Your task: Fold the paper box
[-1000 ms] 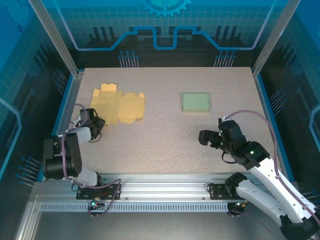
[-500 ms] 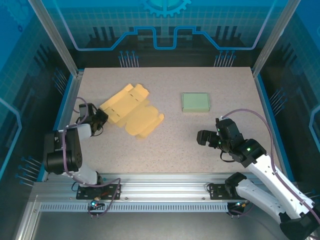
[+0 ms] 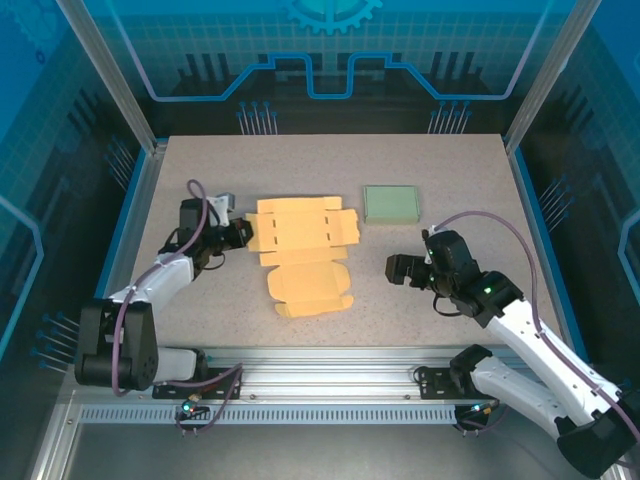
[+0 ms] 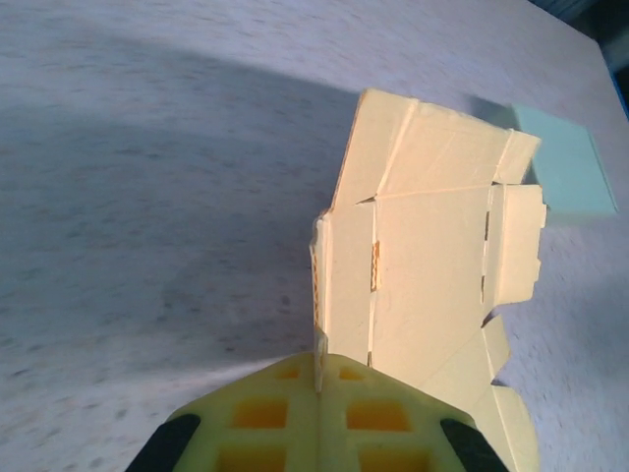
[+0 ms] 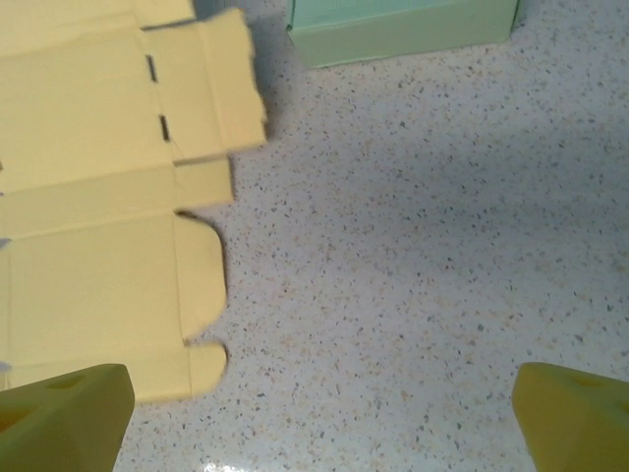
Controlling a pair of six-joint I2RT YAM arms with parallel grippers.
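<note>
Top external: the paper box [image 3: 305,250] is held up unfolded at mid-table, its wider strip running left to right. The left arm is stretched inward to its left edge.

Left wrist: the left gripper [image 4: 316,388] is seen clamped on that edge.

Right wrist: the right gripper [image 5: 314,405] is held wide apart beside the right flaps.

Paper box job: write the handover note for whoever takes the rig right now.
Left gripper: shut on the left edge of the paper box blank.
Right gripper: open, empty, over the table just right of the blank.
Things: the yellow blank is held up unfolded near the table's middle; a green box sits beyond its right end, apart from it.
Done: blank gripped at one edge.
Left: every fold; no panel is folded or tucked yet.
</note>
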